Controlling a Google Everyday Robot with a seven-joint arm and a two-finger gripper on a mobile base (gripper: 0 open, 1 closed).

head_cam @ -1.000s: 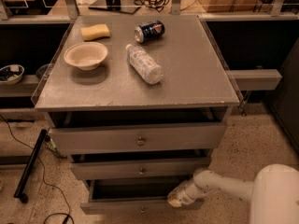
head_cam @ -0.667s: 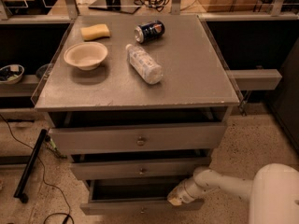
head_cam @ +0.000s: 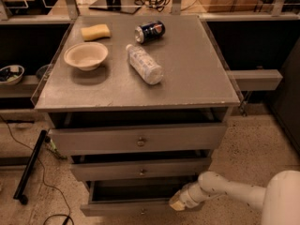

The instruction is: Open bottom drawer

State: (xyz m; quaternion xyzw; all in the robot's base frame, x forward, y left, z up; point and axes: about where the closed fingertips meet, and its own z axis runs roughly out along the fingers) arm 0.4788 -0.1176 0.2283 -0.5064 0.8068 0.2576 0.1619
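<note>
The bottom drawer [head_cam: 122, 209] is the lowest and narrowest grey front of the cabinet. It stands pulled out, with its dark inside showing above the front, and its small round knob [head_cam: 142, 212] sits at the bottom edge of the view. My gripper [head_cam: 178, 203] is at the end of the white arm [head_cam: 225, 187] coming from the lower right. It sits at the right end of the bottom drawer's front, against its top edge. The mid-width drawer [head_cam: 140, 169] and the widest top drawer [head_cam: 138, 138] are above it.
On the cabinet top [head_cam: 187, 69] lie a cream bowl [head_cam: 86, 55], a yellow sponge [head_cam: 95, 32], a plastic bottle [head_cam: 144, 63] on its side and a blue can [head_cam: 150, 31]. A black pole [head_cam: 31, 165] and cables lie on the floor at left. A grey shelf [head_cam: 255, 78] juts out at right.
The bottom drawer has not slid further out toward the camera, and my gripper has barely moved at its right end.
</note>
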